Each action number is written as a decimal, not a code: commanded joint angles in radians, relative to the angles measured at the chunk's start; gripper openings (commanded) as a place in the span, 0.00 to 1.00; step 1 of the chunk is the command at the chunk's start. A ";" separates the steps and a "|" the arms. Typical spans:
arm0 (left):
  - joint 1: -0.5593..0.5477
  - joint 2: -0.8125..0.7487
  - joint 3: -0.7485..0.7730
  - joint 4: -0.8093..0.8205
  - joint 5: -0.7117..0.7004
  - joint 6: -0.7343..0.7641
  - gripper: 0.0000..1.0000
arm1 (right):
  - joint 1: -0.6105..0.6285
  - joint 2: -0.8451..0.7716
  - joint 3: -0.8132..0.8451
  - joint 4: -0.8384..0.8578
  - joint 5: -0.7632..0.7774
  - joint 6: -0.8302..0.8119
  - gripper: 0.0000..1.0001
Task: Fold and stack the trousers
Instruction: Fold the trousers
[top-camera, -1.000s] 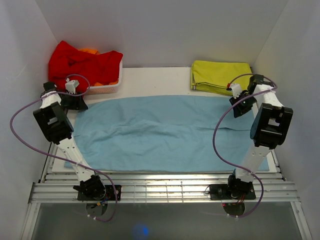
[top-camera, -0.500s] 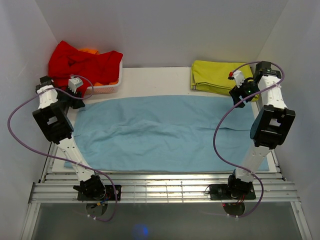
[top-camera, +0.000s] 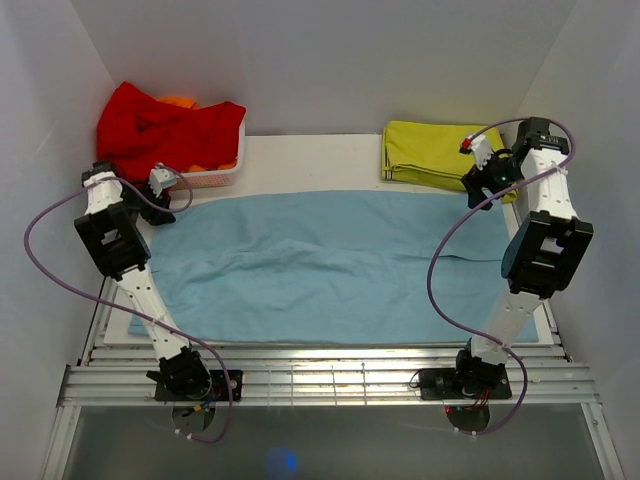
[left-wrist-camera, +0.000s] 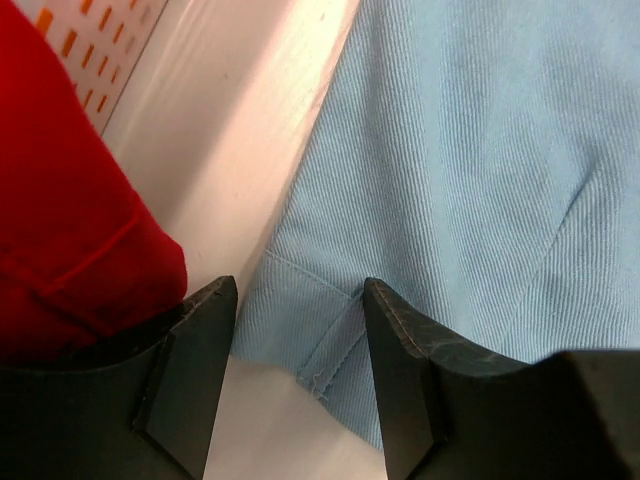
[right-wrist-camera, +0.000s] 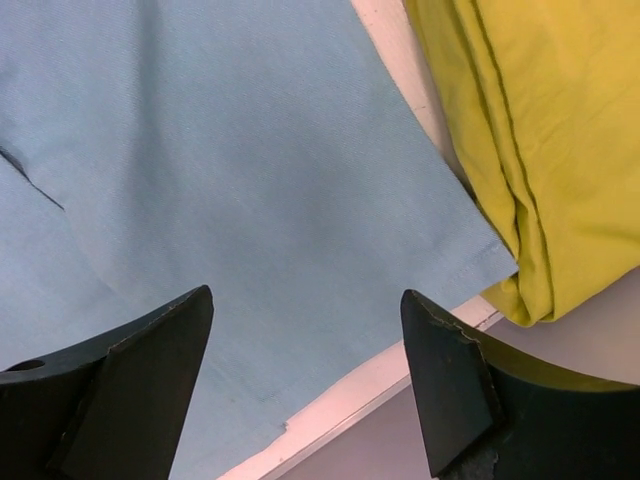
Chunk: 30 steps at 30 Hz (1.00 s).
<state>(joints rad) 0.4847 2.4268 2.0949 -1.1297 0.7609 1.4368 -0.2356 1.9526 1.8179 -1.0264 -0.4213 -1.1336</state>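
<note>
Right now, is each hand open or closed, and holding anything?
Left hand: open, holding nothing, above a corner of the trousers.
Right hand: open, holding nothing, above the trousers' edge.

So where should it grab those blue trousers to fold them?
Probably at the two far corners, from above: the trousers lie flat and spread, and the left hand and right hand each hang open over a free corner edge.

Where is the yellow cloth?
In the top view, the yellow-green cloth lies folded at the far right, just beyond the trousers, beside the right gripper.
</note>
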 joint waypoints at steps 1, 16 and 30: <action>-0.014 0.021 0.054 -0.038 -0.006 0.085 0.65 | -0.007 -0.031 0.081 -0.027 -0.025 -0.084 0.82; -0.035 0.080 -0.038 -0.173 -0.146 0.197 0.19 | -0.025 0.011 0.135 0.046 0.047 -0.201 0.80; -0.037 -0.086 -0.277 -0.031 -0.130 0.174 0.00 | -0.033 0.275 0.293 0.152 0.289 -0.424 0.77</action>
<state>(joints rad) 0.4583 2.3238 1.8874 -1.0992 0.7265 1.6070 -0.2626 2.2162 2.0533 -0.9184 -0.1875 -1.5261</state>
